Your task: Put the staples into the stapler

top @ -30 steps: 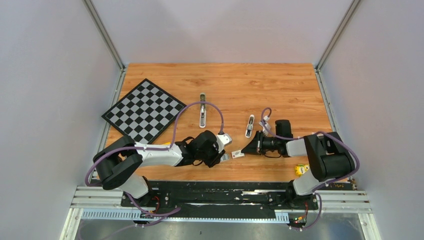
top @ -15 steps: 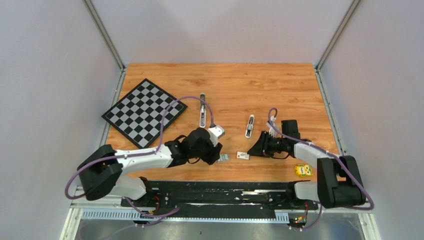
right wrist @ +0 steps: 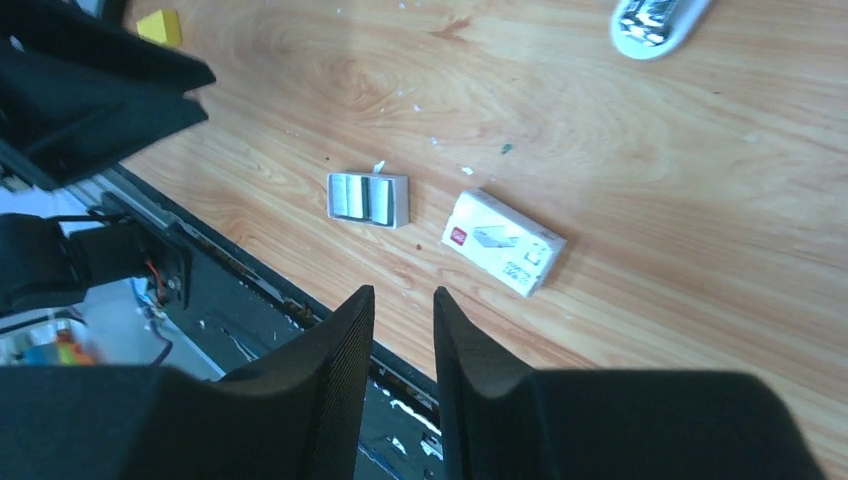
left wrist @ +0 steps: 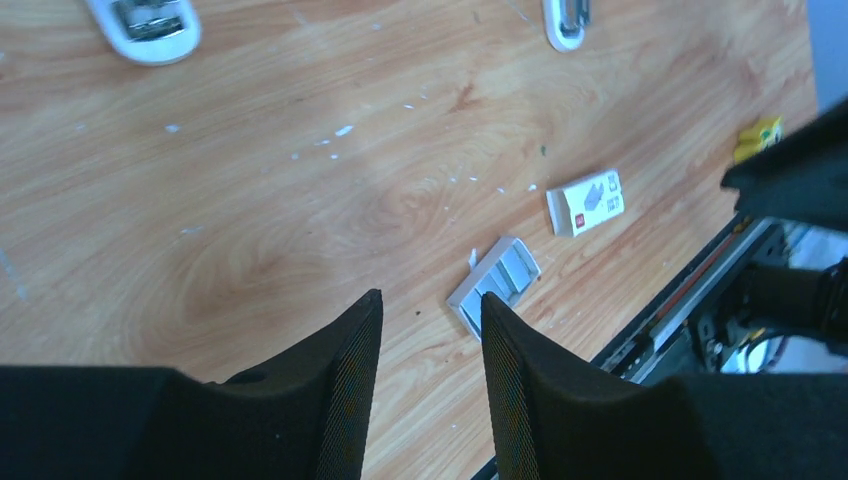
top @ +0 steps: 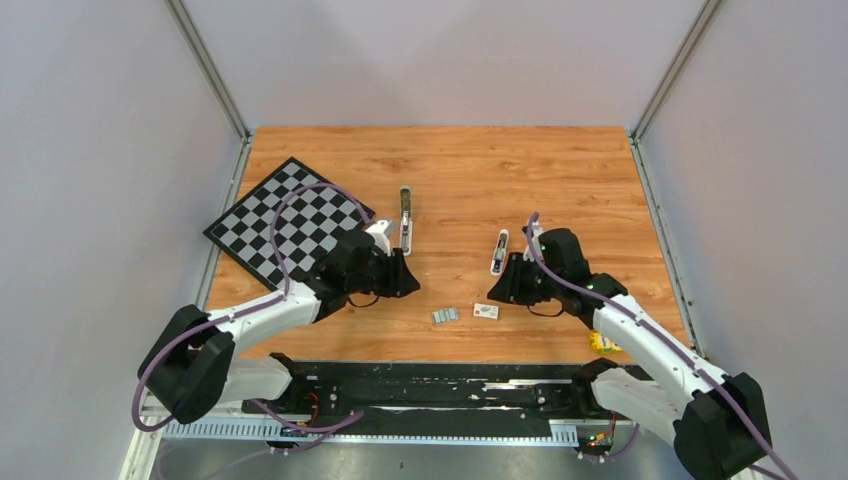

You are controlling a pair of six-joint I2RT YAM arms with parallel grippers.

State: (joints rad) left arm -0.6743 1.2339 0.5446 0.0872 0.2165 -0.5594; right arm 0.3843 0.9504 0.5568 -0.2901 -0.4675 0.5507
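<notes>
The staples [top: 445, 316] lie as silvery strips in a small grey tray near the table's front edge, also in the left wrist view [left wrist: 495, 284] and the right wrist view [right wrist: 368, 198]. The tiny white box [top: 486, 312] lies just right of them. The stapler [top: 405, 222] lies opened out flat, farther back; one end shows in the left wrist view [left wrist: 145, 25]. My left gripper [top: 398, 278] [left wrist: 430, 297] is open and empty, left of the staples. My right gripper [top: 500, 288] [right wrist: 402, 290] is open with a narrow gap, empty, above the box [right wrist: 503, 240].
A second small white-and-silver stapler-like piece [top: 498, 252] lies by the right gripper, also in the right wrist view [right wrist: 655, 20]. A chessboard [top: 290, 222] lies at the left. A yellow block [top: 600, 342] sits at the front right. The black rail [top: 440, 385] runs along the front edge.
Both grippers have drawn back from the tray and the box: the left one to the left and away, the right one away. The tray and the box stay on the table.
</notes>
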